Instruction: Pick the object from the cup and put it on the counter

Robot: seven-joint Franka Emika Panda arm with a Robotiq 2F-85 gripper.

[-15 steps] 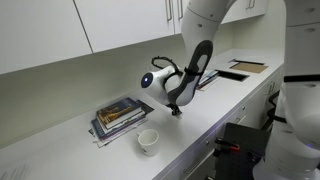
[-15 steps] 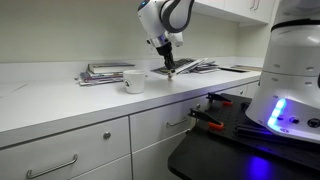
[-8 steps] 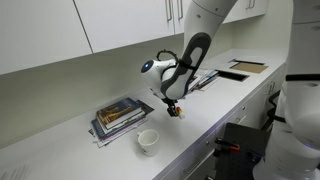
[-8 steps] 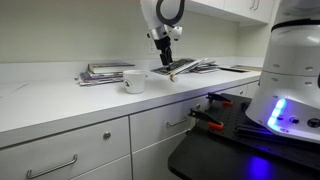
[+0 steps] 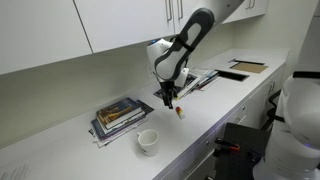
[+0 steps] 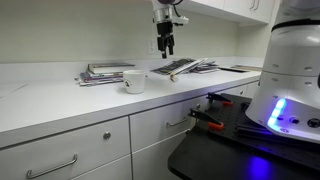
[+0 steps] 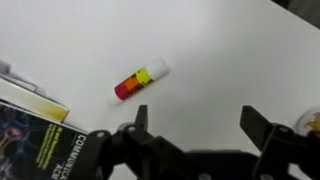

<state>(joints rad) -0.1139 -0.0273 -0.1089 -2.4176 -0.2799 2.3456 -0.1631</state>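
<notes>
The object (image 7: pixel 140 79) is a small stick with red, yellow and white bands, lying on the white counter (image 7: pixel 220 60). It also shows in an exterior view (image 5: pixel 181 112) as a tiny item on the counter right of the cup. The white cup (image 5: pixel 148 141) stands near the counter's front edge; it also shows in an exterior view (image 6: pixel 134 81). My gripper (image 7: pixel 197 118) is open and empty, raised well above the object in both exterior views (image 5: pixel 168 99) (image 6: pixel 165 46).
A stack of books (image 5: pixel 121 117) lies left of the cup. More books and papers (image 5: pixel 205 79) lie further along the counter, and their corner shows in the wrist view. White wall cabinets (image 5: pixel 120 25) hang above.
My gripper has risen away from the counter and left the object lying on the counter.
</notes>
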